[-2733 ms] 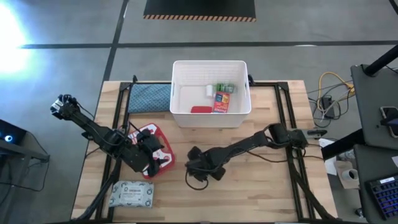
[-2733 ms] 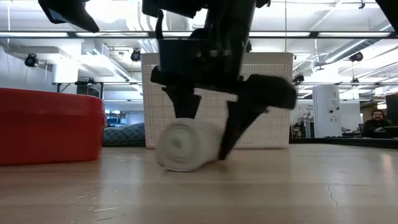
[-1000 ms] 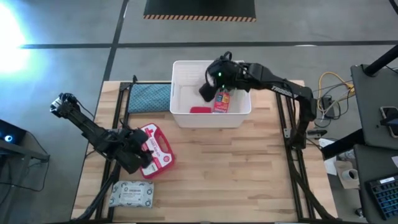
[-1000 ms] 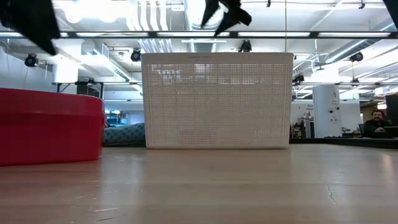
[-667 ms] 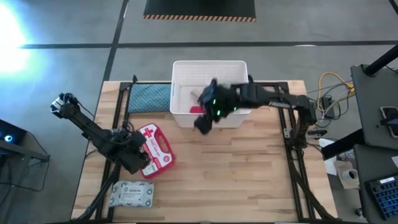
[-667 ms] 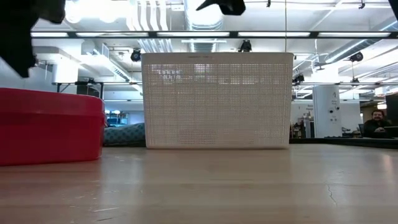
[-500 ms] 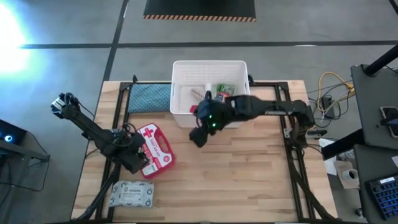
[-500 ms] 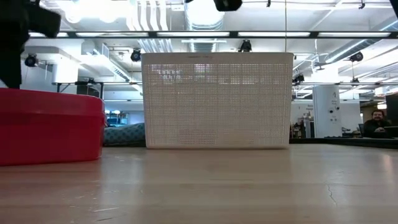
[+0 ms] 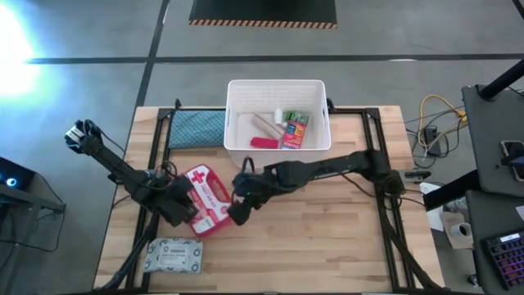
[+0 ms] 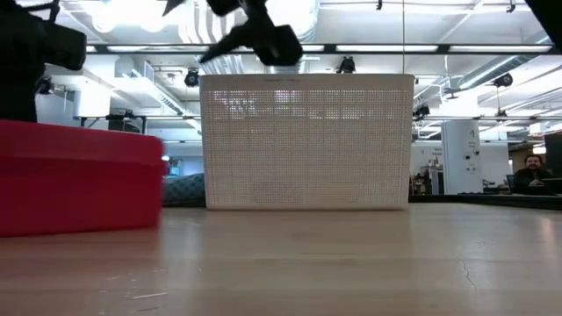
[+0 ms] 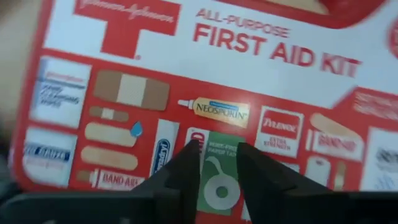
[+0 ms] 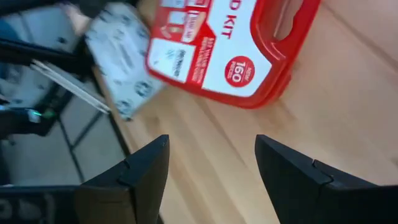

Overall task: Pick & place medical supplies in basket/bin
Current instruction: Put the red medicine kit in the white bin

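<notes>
While our right gripper (image 9: 237,206) hangs with fingers spread just right of the first-aid kit (image 9: 205,199), our left gripper (image 9: 182,206) sits at the kit's left edge, fingers nearly together. We see the wipes pack (image 9: 173,256) near-left, and the bandage roll (image 9: 264,125) in the white basket (image 9: 277,84).

This was a robotics lab set inside a large open industrial office hall. The wooden worktop (image 9: 327,238) stood on a polished concrete floor (image 9: 98,74) marked with dark lines and a black mat edged in orange-and-black hazard stripes (image 9: 262,11). Level across the worktop, the low view showed an exposed ceiling with strip lights (image 10: 395,48), white ducting (image 10: 206,17) and hanging cameras (image 10: 347,64), with a person seated at a monitor (image 10: 529,167) far back. Beside the rig were loose cables (image 9: 434,115) and a keyboard (image 9: 501,258) on a dark desk.
</notes>
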`<action>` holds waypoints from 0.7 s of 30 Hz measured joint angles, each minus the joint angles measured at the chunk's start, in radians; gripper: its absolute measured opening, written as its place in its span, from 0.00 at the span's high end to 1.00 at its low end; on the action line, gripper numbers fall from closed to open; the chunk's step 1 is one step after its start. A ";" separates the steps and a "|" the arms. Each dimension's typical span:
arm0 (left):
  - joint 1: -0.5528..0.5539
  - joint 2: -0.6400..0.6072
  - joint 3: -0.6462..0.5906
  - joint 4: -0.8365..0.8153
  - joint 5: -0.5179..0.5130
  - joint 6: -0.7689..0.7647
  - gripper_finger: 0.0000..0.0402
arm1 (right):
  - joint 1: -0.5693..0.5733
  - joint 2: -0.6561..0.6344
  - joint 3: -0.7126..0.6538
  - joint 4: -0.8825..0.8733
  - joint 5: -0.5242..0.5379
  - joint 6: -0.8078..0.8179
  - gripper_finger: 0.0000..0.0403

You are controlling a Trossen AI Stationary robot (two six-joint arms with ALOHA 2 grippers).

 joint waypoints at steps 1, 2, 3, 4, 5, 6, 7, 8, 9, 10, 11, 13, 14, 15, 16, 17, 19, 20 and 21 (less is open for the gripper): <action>0.000 0.000 -0.006 0.038 -0.005 0.000 0.80 | 0.000 0.007 0.000 -0.016 0.000 -0.001 0.44; 0.000 0.000 -0.013 0.072 -0.012 0.002 0.81 | 0.001 0.013 0.000 -0.032 0.000 -0.002 0.44; 0.000 0.000 -0.019 0.104 -0.018 0.013 0.81 | 0.001 0.016 0.000 -0.051 0.001 -0.003 0.44; 0.000 -0.001 -0.028 0.140 -0.020 0.033 0.81 | 0.000 0.016 0.000 -0.078 0.009 -0.004 0.44; 0.000 -0.001 -0.036 0.184 -0.026 0.052 0.81 | 0.000 0.016 0.000 -0.109 0.021 -0.006 0.44; 0.000 0.000 -0.042 0.231 -0.030 0.073 0.81 | 0.000 0.016 -0.001 -0.136 0.044 -0.006 0.44; 0.000 0.001 -0.049 0.281 -0.033 0.095 0.81 | 0.000 0.016 -0.001 -0.169 0.073 -0.006 0.44; 0.000 0.001 -0.055 0.323 -0.033 0.114 0.81 | 0.000 0.016 -0.001 -0.210 0.104 -0.006 0.44; 0.000 0.001 -0.061 0.357 -0.034 0.131 0.82 | 0.000 0.016 -0.002 -0.253 0.135 -0.006 0.44; 0.000 0.001 -0.067 0.390 -0.034 0.147 0.82 | 0.000 0.016 -0.002 -0.287 0.164 -0.006 0.44; 0.000 0.001 -0.071 0.422 -0.030 0.166 0.82 | -0.001 0.016 -0.002 -0.315 0.186 -0.007 0.44; 0.000 0.001 -0.072 0.473 -0.014 0.198 0.82 | -0.012 0.016 -0.011 -0.336 0.206 -0.025 0.44; -0.001 -0.003 -0.068 0.484 -0.014 0.209 0.82 | -0.022 0.016 -0.020 -0.322 0.208 -0.036 0.44; -0.001 -0.003 -0.065 0.486 -0.016 0.212 0.82 | -0.033 0.016 -0.034 -0.295 0.208 -0.046 0.44; -0.001 -0.003 -0.059 0.481 -0.015 0.214 0.82 | -0.046 0.016 -0.055 -0.252 0.206 -0.056 0.44; -0.001 -0.004 -0.056 0.476 -0.013 0.215 0.82 | -0.061 0.017 -0.080 -0.194 0.198 -0.059 0.44; -0.001 -0.005 -0.048 0.472 -0.013 0.229 0.82 | -0.086 0.020 -0.128 -0.087 0.179 -0.061 0.44; -0.001 -0.004 -0.043 0.469 -0.013 0.232 0.82 | -0.095 0.020 -0.150 -0.053 0.167 -0.061 0.44; -0.001 -0.003 -0.041 0.468 -0.015 0.235 0.82 | -0.102 0.020 -0.170 -0.021 0.153 -0.061 0.44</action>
